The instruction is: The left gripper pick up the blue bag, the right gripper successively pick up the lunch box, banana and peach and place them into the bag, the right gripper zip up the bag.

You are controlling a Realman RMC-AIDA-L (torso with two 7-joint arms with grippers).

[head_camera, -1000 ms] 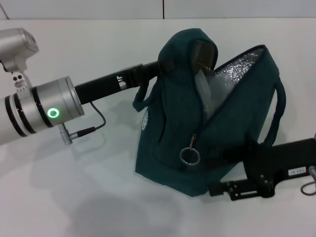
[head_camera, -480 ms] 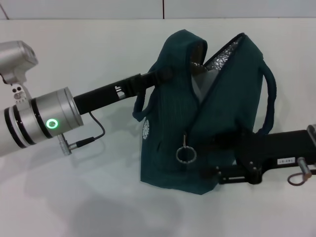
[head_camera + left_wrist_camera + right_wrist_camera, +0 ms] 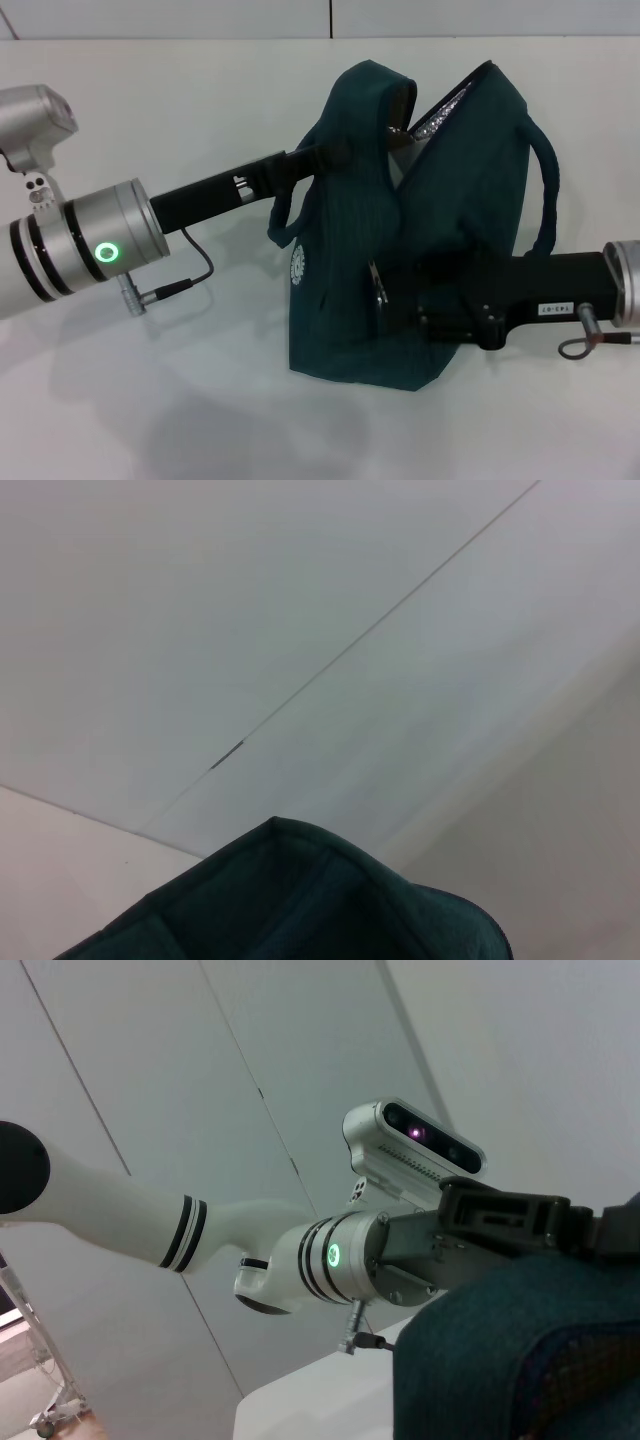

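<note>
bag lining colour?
Silver foil lining, showing in the blue bag mouth; clearest in the head view.

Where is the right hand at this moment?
In the head view, the right hand reaches in from the robot's right and presses against the front of the blue bag, low down by its zip.

The head camera looks down from up high at the white bench (image 3: 150, 420), with the blue bag (image 3: 440, 230) in the middle. The left wrist camera sits very close behind the bag's top edge (image 3: 300, 900) and faces up at the wall. The right wrist camera, also close, looks across the bag (image 3: 500, 1360) at the left arm's silver wrist (image 3: 340, 1260). All three views share the bag.
</note>
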